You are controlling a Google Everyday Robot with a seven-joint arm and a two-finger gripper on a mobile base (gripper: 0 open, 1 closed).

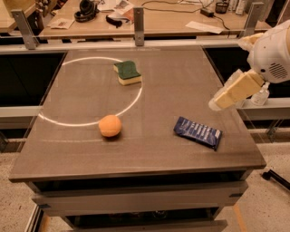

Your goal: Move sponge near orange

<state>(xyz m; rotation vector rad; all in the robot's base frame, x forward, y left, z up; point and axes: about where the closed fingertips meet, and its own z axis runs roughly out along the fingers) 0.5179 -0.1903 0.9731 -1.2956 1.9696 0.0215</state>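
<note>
**Claw point(219, 100) hangs at counter's point(181, 81) right edge, sponge point(127, 73) untouched**

The claw is tilted above the counter's right side; it is wide open. The sponge lies well apart, left of it and farther back. The orange point(110, 125) sits left and frontward, and the dark blue packet point(198, 132) is near.

Table point(181, 68): dark grey-brown top, drawer fronts under its near edge.
White ring point(136, 97): lies on the top toward the far left corner.
Bench point(172, 20): pale wood beyond the far edge, carrying headphones point(86, 9) and papers point(204, 26).
Floor point(272, 204): pale, speckled.
</note>
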